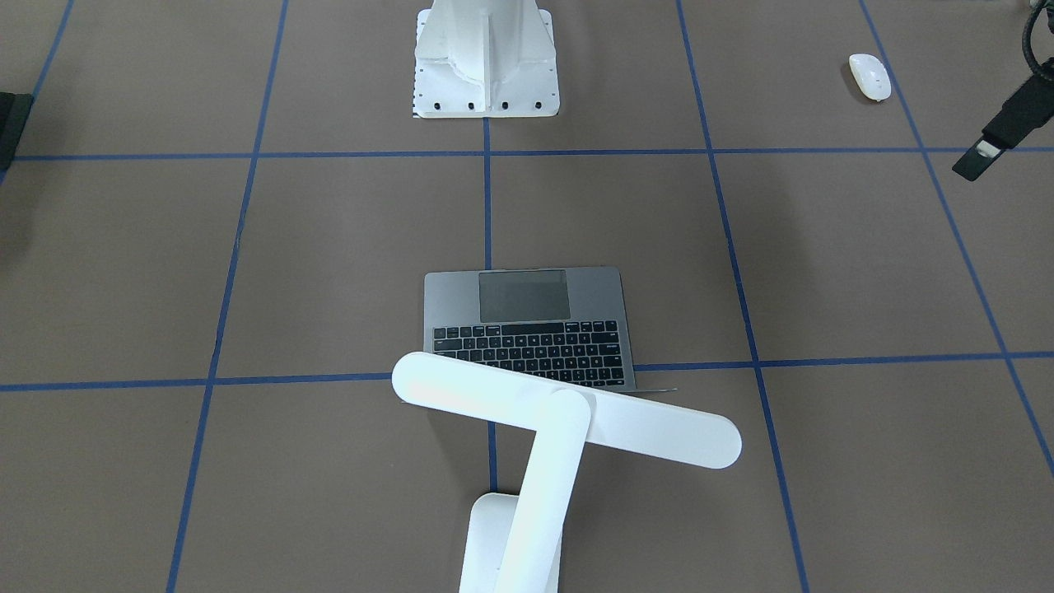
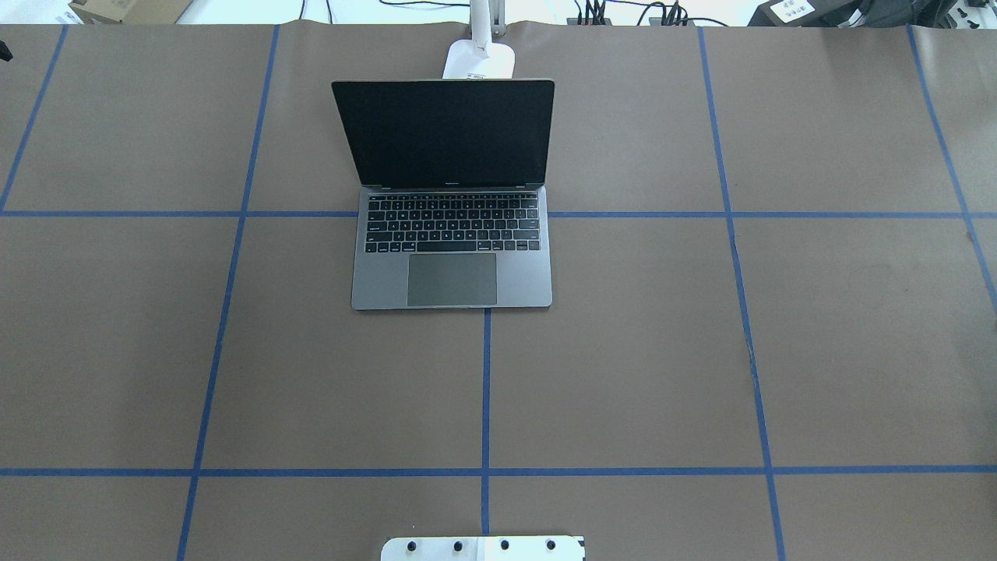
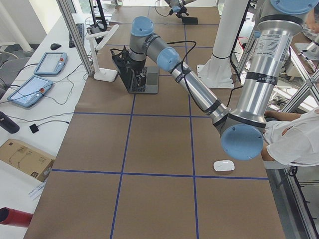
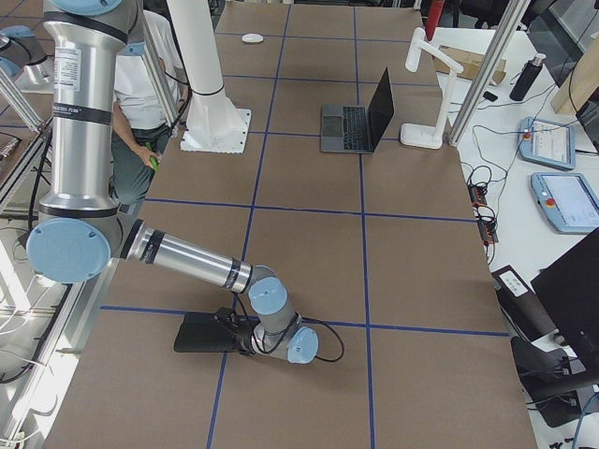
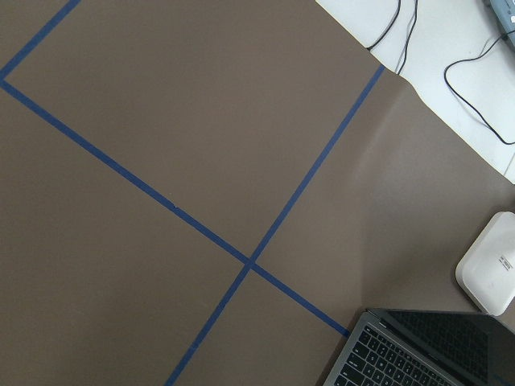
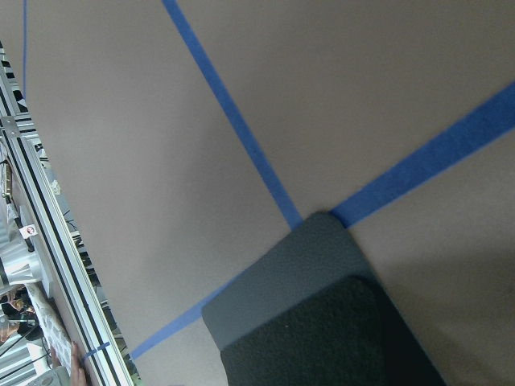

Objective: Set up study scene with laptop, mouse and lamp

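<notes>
Black fingers of the left gripper (image 1: 978,158) show only side-on at the edge of the front view, raised above the table (image 2: 623,351). Cannot tell whether they are spread or closed, and nothing is visibly held. Its wrist camera catches only a laptop corner and the lamp foot at the margin.

Other end: the right gripper (image 4: 231,338) sits low at a flat black mat (image 4: 192,335). Finger state is not readable there either.

Centre: the laptop (image 2: 452,234) is open, keyboard toward the robot. Behind it is the lamp (image 1: 568,420), foot just behind the lid, bar head slanting above the lid's top edge. Both look placed.

Outlier: the mouse (image 1: 870,77) lies alone on the robot's left, near the robot's edge of the table, well apart from the laptop. Judged step in hand: pick up the black mat with the right gripper.

Doing it well, as I read it:
- The right arm is the nearer one, so use it.
- Come in low at the mat's edge, fingers wider than its thickness, and close across the edge, well onto the mat. A thin flat mat will likely slide out of a shallow or skewed pinch.
- Carry low, and keep off the raised lid and lamp head.
- Set it down flat, long axis parallel to the laptop's side edge, near but not touching.
</notes>
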`<state>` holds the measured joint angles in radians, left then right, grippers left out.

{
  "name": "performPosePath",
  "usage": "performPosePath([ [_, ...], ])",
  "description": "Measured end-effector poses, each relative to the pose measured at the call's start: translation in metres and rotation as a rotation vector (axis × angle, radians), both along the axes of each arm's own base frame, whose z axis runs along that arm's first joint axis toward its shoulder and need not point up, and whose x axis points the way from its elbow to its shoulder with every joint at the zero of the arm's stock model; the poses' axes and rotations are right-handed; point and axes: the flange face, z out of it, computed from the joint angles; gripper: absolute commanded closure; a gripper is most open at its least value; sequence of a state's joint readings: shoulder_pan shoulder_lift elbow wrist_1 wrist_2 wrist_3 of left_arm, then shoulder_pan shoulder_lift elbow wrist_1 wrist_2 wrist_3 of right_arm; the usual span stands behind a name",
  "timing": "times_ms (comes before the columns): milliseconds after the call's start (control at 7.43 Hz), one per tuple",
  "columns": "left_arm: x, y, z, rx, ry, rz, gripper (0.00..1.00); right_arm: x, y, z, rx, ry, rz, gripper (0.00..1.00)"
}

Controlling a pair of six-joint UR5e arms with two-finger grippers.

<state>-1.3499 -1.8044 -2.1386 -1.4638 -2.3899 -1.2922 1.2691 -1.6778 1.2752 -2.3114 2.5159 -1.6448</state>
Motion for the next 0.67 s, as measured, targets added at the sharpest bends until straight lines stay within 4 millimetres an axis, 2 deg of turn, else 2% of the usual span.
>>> performPosePath([
  [269, -0.001, 0.003, -0.003, -0.004, -0.001, 0.000, 0.04, -0.001, 0.001, -0.006, -0.024, 0.000, 0.012, 0.10],
  [404, -0.001, 0.004, -0.004, -0.005, -0.001, 0.000, 0.02, -0.004, 0.002, -0.007, -0.035, -0.004, 0.023, 0.16],
  [539, -0.001, 0.004, -0.004, -0.005, -0.001, 0.000, 0.02, -0.008, 0.003, -0.008, -0.047, -0.009, 0.033, 0.31],
  [673, -0.001, 0.004, -0.005, -0.005, -0.001, 0.000, 0.02, -0.012, 0.004, -0.009, -0.056, -0.013, 0.038, 0.55],
])
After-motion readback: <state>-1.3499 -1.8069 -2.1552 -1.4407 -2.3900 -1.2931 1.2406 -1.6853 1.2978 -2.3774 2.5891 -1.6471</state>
